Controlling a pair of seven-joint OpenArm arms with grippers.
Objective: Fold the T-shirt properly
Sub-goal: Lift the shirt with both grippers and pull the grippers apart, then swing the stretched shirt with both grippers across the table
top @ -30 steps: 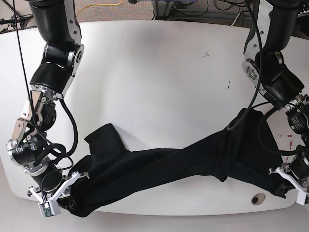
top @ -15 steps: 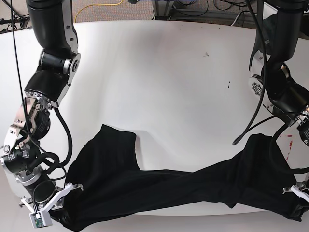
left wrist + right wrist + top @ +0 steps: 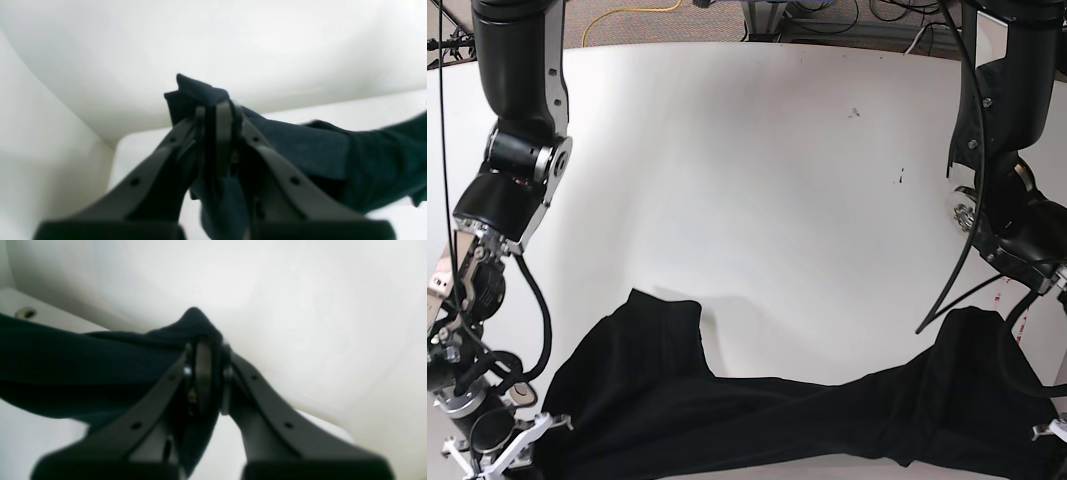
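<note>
A: Where is the T-shirt (image 3: 757, 410)?

B: Strung high above the near edge of the white table (image 3: 757, 180), a long dark band from one side to the other. One bunched flap rises on the base view's left, another mound on its right; the middle sags thin.

A: Left gripper (image 3: 217, 110)?

B: Jaws pressed together on a fold of black cloth. A tuft pokes out above the fingertips (image 3: 224, 113), and fabric trails off to that camera's right, over the table.

A: Right gripper (image 3: 203, 353)?

B: Same: clamped tight, cloth peaking just past the tips and stretching away to that camera's left. Both wrist views are blurred, so I cannot tell which part of the garment each one has.

A: Anything else?

B: Small dark specks on the tabletop, far side. Cables on the floor beyond.
</note>
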